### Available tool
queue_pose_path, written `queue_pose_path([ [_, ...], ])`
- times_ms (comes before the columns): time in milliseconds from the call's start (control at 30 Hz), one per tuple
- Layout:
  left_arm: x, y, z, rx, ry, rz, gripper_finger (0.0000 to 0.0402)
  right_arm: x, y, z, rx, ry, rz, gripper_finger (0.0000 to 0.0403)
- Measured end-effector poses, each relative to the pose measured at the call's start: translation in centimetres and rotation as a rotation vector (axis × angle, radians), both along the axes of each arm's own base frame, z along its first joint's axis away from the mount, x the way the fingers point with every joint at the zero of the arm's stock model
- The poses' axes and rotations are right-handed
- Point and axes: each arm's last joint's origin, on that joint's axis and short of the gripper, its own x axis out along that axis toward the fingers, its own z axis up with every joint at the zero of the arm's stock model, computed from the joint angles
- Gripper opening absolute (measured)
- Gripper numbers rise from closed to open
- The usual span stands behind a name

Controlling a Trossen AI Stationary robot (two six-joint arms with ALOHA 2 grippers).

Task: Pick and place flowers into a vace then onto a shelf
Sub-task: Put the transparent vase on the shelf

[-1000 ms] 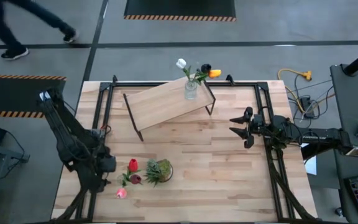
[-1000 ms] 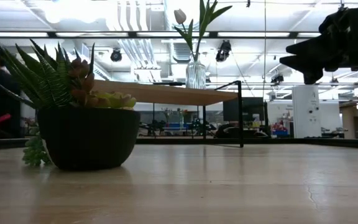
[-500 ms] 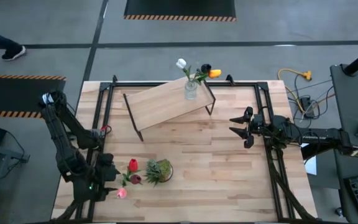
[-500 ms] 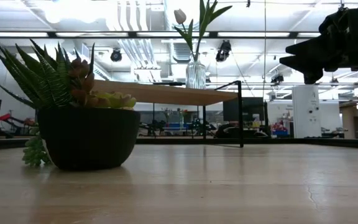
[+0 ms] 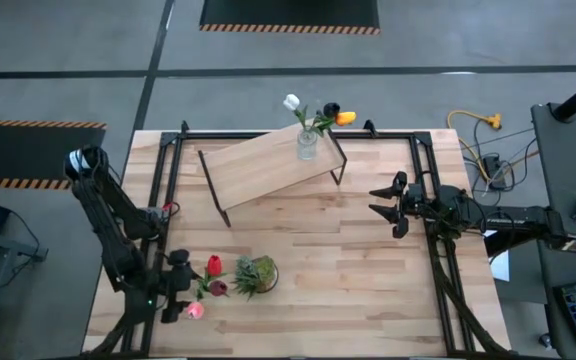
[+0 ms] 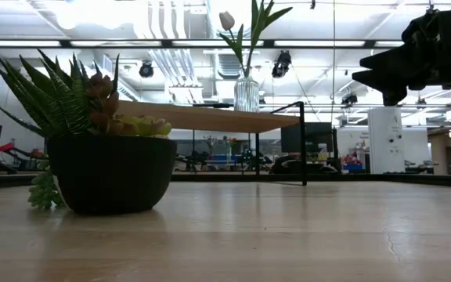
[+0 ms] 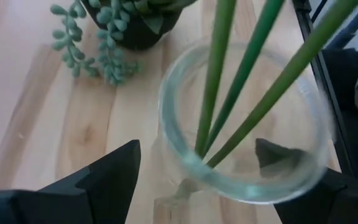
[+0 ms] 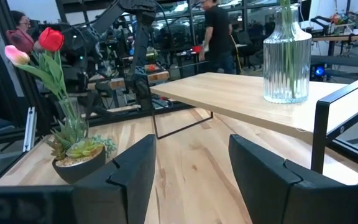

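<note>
My left gripper (image 5: 180, 297) sits low at the near-left of the tabletop (image 5: 348, 270), fingers spread wide on either side of a clear glass vase (image 7: 244, 124), not clamped yet. Three green stems (image 7: 253, 68) stand in that vase; their red, maroon and pink flowers (image 5: 213, 266) show just beside my gripper from above. The potted succulent (image 5: 255, 274) is just beyond the vase, on the side away from my left arm.

My right gripper (image 5: 386, 204) hangs above the right side of the tabletop, fingers partly apart, holding nothing. Ahead of it stands the shelf (image 5: 268, 168), with a second glass vase (image 5: 307, 145) on the shelf end nearest this gripper, carrying white, dark and orange-yellow flowers (image 5: 318, 108). People show in the room behind, seen from the right wrist.
</note>
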Motion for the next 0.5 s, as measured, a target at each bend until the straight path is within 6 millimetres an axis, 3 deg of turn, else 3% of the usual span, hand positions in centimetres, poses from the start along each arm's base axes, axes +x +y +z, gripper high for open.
queue_pose_path([
  [233, -0.1, 0.4, -1.5, -0.047, -0.017, 0.008, 0.0299, 0.0, 0.0, 0.0, 0.0, 0.0, 0.0, 0.0194],
  [500, 0.1, 0.1, -1.0, -0.016, -0.068, -0.022, 0.0299, 0.0, 0.0, 0.0, 0.0, 0.0, 0.0, 0.0194],
])
